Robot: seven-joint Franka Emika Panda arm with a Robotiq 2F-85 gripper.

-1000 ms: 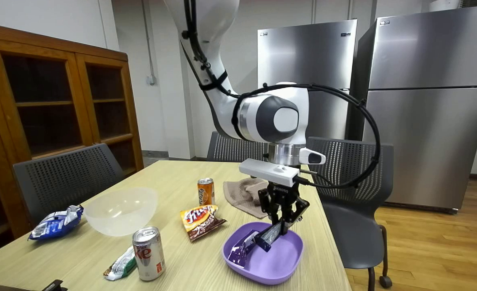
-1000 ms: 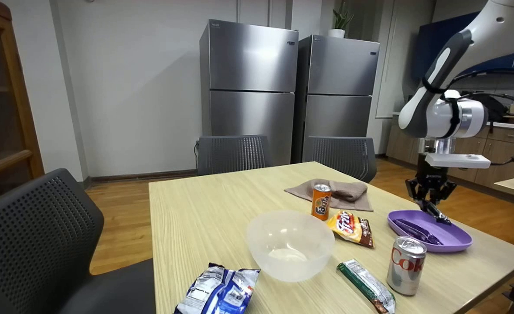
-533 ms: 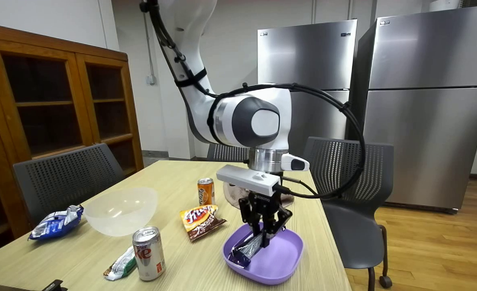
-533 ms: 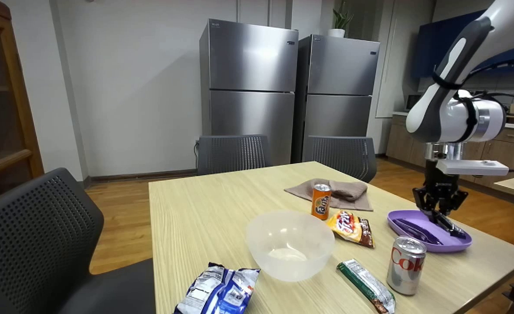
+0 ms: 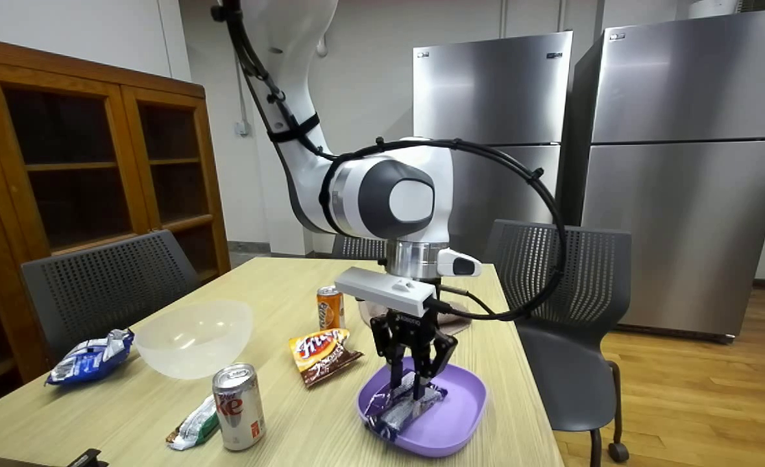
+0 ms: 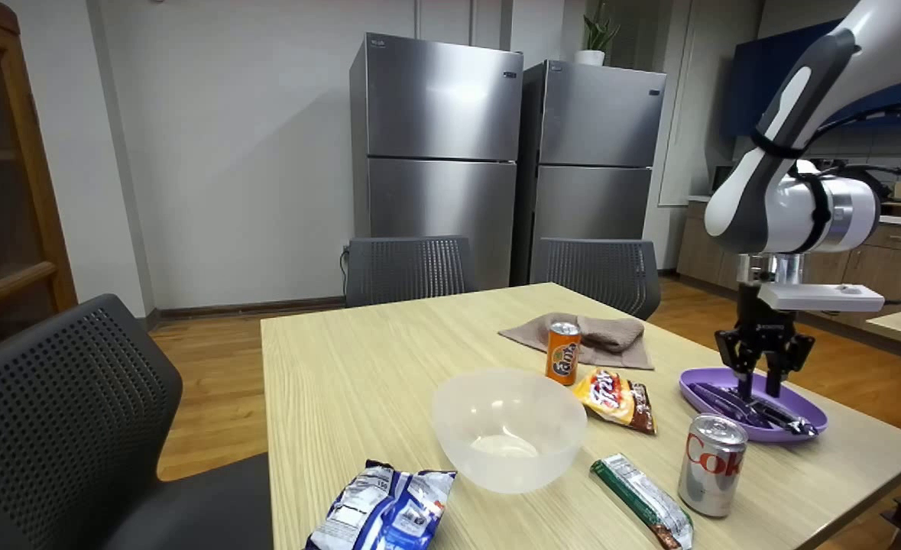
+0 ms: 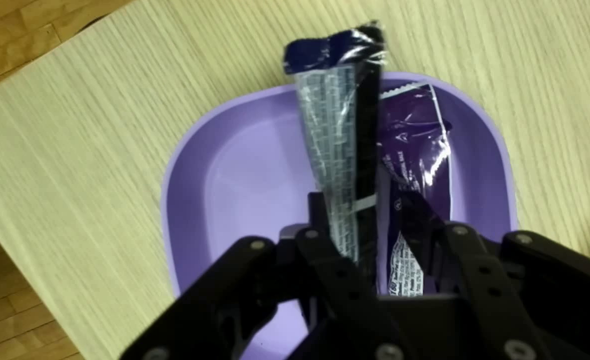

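End effector [image 7: 366, 204] — jaws apart — over bars [image 7: 330, 125] (purple dish [image 7: 249, 185] below)

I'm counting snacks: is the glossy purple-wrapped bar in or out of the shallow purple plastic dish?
In: the wrist view shows the purple-wrapped bar lying inside the purple dish; both exterior views agree.

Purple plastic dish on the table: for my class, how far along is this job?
Looks done: a purple wrapped bar lies in the purple plastic dish. In hand: nothing; the open black gripper straddles a navy, black and silver wrapped bar at the dish. Left: probably lifting clear, as the gripper sits low over the dish.
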